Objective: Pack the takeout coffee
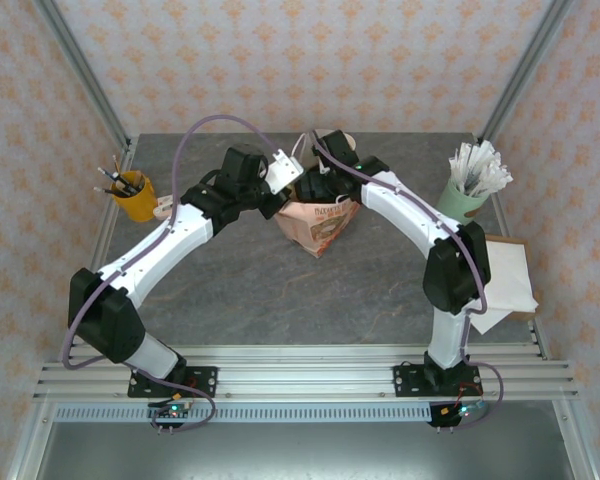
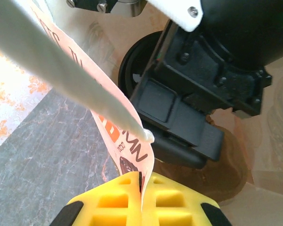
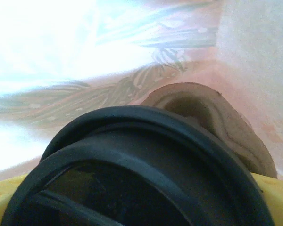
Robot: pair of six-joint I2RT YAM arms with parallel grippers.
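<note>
You see the takeout coffee (image 3: 132, 165) as a round black lid with a raised rim, inside the paper bag (image 2: 114, 123). Right claw (image 3: 141, 205) spread wide astride it. Left claw (image 2: 142, 200) clenched on the bag's edge.

Thin pink printed paper bag (image 2: 114, 136), matt, between the left gripper's (image 2: 142, 183) yellow moulded-plastic fingers (image 2: 108, 209) (smooth, faintly glossy). Ahead of them, a round black plastic lid (image 2: 125, 70), satin-smooth; leftward, matt grey marbled tabletop (image 2: 47, 155).
</note>
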